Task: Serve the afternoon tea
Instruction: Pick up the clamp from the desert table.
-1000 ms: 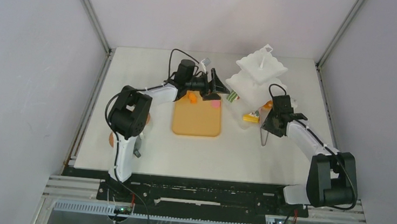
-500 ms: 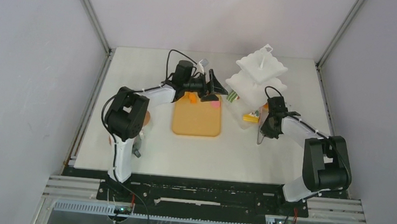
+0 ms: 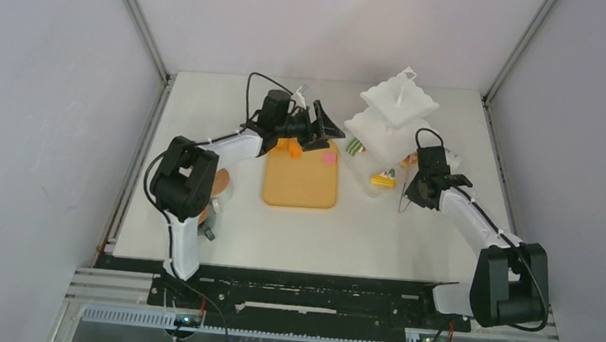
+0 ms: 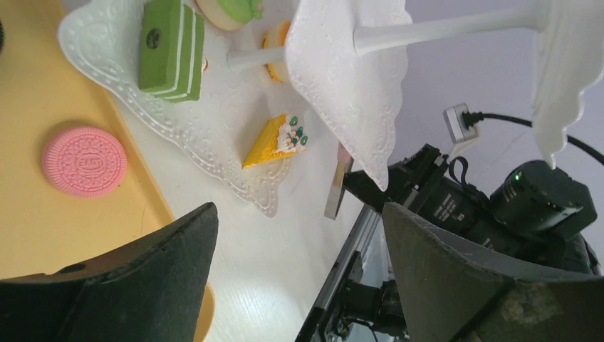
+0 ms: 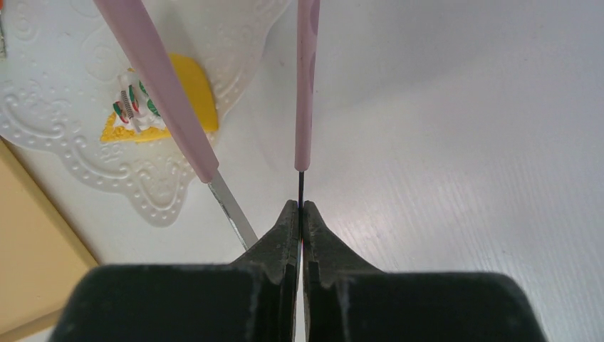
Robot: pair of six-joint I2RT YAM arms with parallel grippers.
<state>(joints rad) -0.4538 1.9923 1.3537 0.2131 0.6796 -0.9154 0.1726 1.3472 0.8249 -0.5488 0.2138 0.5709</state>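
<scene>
Presently found right gripper (image 5: 300, 208) pinched fully shut on the thin metal end of one leg of the tongs (image 5: 307, 85), other leg free beside it. Found left gripper (image 4: 299, 214) spread wide, holding nothing, above far edge of board (image 3: 300, 183). Located wedge (image 4: 273, 141) on bottom tier of stand (image 3: 394, 104), toward far right corner of tabletop (image 3: 318, 238). Located pink round (image 4: 84, 161) on board, near its far right corner. Judged risks: tongs pivoting or slipping in the single-leg grip; no means of squeezing them shut; loose leg snagging the tier rim and knocking wedge off.
</scene>
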